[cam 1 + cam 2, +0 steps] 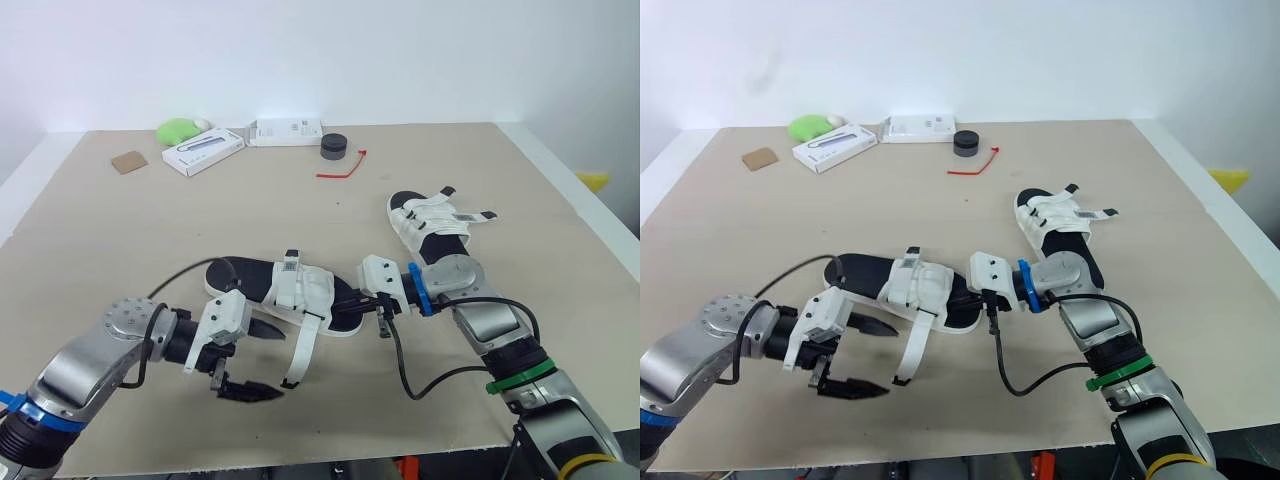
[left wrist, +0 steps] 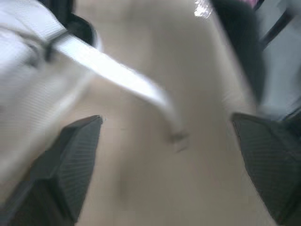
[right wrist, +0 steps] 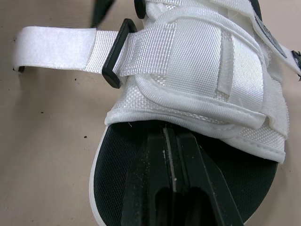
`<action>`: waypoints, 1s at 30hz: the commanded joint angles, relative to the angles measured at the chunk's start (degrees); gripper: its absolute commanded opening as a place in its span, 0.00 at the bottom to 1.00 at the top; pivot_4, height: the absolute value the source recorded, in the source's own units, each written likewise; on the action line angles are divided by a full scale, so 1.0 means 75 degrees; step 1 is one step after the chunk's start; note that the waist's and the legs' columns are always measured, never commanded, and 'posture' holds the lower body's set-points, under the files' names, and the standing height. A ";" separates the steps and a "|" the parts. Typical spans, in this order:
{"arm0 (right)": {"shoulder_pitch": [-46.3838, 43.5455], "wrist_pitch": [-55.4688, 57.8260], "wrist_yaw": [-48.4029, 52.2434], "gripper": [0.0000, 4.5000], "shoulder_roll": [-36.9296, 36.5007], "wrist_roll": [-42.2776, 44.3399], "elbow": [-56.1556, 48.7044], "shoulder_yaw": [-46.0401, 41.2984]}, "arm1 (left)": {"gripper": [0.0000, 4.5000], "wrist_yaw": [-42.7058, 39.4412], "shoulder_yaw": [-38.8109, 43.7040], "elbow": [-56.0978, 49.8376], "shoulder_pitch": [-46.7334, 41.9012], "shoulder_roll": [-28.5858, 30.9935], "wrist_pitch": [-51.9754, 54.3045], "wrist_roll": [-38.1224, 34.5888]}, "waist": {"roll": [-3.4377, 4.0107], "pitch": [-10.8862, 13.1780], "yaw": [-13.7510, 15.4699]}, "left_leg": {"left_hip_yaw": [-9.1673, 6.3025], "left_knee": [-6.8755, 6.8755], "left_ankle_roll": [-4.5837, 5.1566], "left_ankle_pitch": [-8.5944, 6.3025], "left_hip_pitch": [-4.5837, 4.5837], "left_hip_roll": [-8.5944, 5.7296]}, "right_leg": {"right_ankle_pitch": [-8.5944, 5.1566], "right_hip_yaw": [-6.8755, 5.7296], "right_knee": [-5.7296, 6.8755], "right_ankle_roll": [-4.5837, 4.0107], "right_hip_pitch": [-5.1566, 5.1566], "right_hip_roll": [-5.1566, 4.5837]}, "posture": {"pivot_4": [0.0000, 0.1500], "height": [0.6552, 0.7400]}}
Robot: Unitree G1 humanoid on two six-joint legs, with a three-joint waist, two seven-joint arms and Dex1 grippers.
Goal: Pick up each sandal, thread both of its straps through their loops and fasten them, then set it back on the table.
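Left wrist view: my left end effector [image 2: 165, 120] is spread wide, and the loose strap [image 2: 117, 75] of the near sandal [image 1: 300, 288] passes between its fingers. The near sandal lies flat on the table [image 1: 120, 240]. At that sandal's right end, my right end effector [image 3: 170, 136] has its fingers pressed together, tips on the black footbed [image 3: 117, 155]. The far sandal [image 1: 430, 225] lies beyond the near sandal, to its right.
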 commanded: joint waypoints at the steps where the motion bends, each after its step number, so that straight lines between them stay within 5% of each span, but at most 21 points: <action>1: -0.0025 -0.0025 0.0042 0.00 -0.0051 -0.0047 0.0039 0.0004 | 0.99 -0.0263 0.0005 0.0496 -0.0211 -0.0149 -0.2612 0.1059 | 0.0000 0.0000 0.0000 | 0.0005 0.0000 0.0000 0.0000 -0.0001 0.0002 | 0.0000 0.0000 0.0000 0.0000 0.0000 -0.0002 | 1.00 1.00; 9: -0.0005 -0.0055 0.0038 0.00 -0.0034 -0.0054 0.0041 0.0016 | 0.99 0.0121 -0.0418 0.2180 -0.0747 -0.0792 -0.8160 0.2810 | -0.0003 -0.0002 0.0003 | 0.0046 0.0000 0.0003 0.0000 0.0001 0.0001 | 0.0026 0.0012 -0.0003 0.0034 0.0002 -0.0022 | 1.00 1.00; 20: 0.0017 0.0008 0.0026 0.00 -0.0068 -0.0056 -0.0043 0.0015 | 0.99 0.0969 -0.1129 0.2868 -0.1603 -0.1171 -0.9883 0.3420 | -0.0003 -0.0002 -0.0003 | 0.0044 0.0000 0.0011 -0.0002 -0.0010 0.0002 | 0.0038 0.0027 -0.0004 0.0050 0.0005 -0.0024 | 1.00 1.00; 23: 0.0019 0.0013 0.0032 0.00 -0.0094 -0.0055 -0.0054 0.0003 | 0.83 0.1029 -0.1357 0.2863 -0.1816 -0.1213 -0.9741 0.3251 | -0.0004 -0.0002 0.0001 | 0.0045 0.0001 0.0013 -0.0002 0.0001 0.0001 | 0.0037 0.0024 -0.0005 0.0053 0.0004 -0.0023 | 1.00 1.00; 30: -0.0002 0.0042 0.0033 0.00 -0.0118 -0.0066 -0.0046 -0.0004 | 0.12 0.1001 -0.1675 0.2988 -0.2080 -0.1139 -0.9472 0.2985 | -0.0003 -0.0002 0.0000 | 0.0042 0.0001 0.0016 -0.0002 0.0001 0.0001 | 0.0038 0.0027 -0.0004 0.0054 0.0005 -0.0021 | 1.00 1.00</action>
